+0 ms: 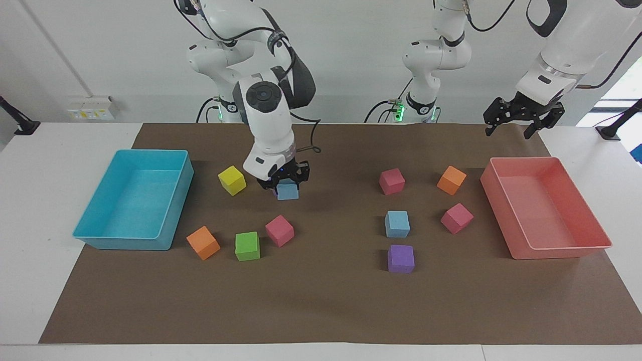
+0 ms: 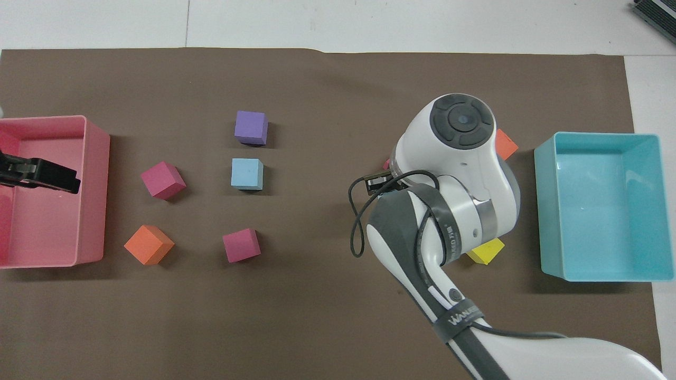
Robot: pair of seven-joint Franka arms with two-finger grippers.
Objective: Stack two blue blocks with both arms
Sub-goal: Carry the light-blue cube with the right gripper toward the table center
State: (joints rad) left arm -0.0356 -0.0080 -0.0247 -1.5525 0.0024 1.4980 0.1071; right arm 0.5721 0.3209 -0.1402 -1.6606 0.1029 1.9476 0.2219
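Presently right gripper (image 1: 285, 179) pinches one matte sky-blue foam cube (image 1: 288, 191), raised over the brown paper mat (image 1: 331, 301) beside a yellow cube (image 1: 231, 180). Second blue cube (image 1: 397, 223) sits between magenta and purple cubes. Left gripper (image 1: 521, 118) waits, fingers spread, above pink tray (image 1: 594, 220).

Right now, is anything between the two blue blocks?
Nothing visible: bare mat lies between the blue block in the right tool and the other blue block. The left tool waits near the pink tray.
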